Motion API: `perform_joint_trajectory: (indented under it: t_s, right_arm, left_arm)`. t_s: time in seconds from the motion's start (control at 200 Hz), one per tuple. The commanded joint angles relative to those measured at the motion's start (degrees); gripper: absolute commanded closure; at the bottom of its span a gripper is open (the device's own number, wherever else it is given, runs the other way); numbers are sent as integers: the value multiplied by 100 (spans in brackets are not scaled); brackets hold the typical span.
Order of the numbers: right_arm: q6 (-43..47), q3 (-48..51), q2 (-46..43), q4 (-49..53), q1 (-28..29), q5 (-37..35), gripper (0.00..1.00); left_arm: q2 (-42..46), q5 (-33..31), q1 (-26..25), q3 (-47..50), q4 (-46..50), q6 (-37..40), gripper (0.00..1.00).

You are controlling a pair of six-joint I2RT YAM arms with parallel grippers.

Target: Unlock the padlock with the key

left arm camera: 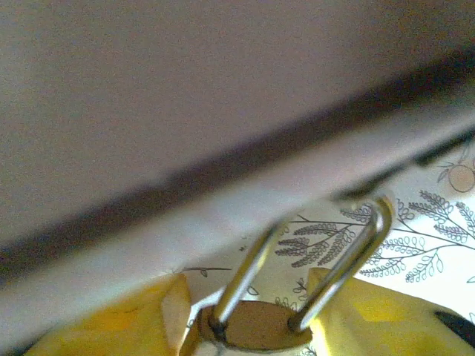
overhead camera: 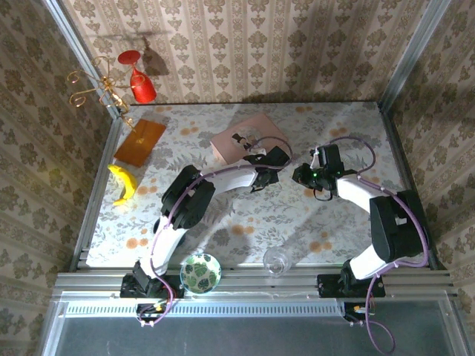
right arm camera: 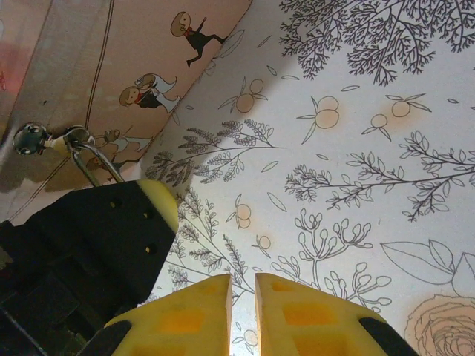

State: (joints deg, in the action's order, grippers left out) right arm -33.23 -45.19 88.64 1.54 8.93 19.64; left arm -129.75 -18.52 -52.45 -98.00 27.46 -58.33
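Setting: floral tablecloth (overhead camera: 245, 215) between wallpapered walls, with a pink box (overhead camera: 236, 142) toward the back.

Left gripper (left arm camera: 249, 288): at the box's front edge. Its yellow pads (left arm camera: 111, 326) stand half-wide on either side of the padlock (left arm camera: 256, 332). The pads are just beside the lock body, but I cannot tell whether they press on it. The shackle (left arm camera: 349, 259) rises from the body to the box's rim and is closed.

Right gripper (right arm camera: 243, 297): off the box's front right corner, above the cloth, with its fingers drawn to a narrow slit. I cannot tell whether the key is pinched there. Its camera shows the hasp ring (right arm camera: 30, 139) under the box's picture lid.

Judged step: steadying the lock for key entry.
- Grip the body low on its flat sides and leave the keyway face free.
- Hold firmly, because the lock is likely to swing on the hasp when pushed.
- Turn the keyway toward the right arm and line up the blade before any push.
- Twist without dragging the box.

The banana (overhead camera: 122, 183) is well left of the box, and the bowl (overhead camera: 200, 272) and clear glass (overhead camera: 274, 259) are well nearer than it. None looks to be in the way.
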Motion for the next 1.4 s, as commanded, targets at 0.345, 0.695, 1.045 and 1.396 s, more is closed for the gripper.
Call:
perform_joint_trajectory:
  t_s: [0.345, 0.695, 1.045, 1.396]
  right_arm:
    - [1, 265, -319, -85, -7, -230, 83]
    - [22, 330, -539, -36, 17, -354, 82]
    - [875, 714, -848, -40, 692, -1351, 73]
    - [1939, 1561, -1333, -1604, 2438, -3788, 73]
  left_arm:
    - [-516, -113, 112, -301, 685, 694, 49]
    - [-621, -29, 115, -579, 782, 963, 67]
    - [-406, 724, 186, -744, 1142, 339, 69]
    - [-865, 1829, 239, -2617, 3468, 119, 84]
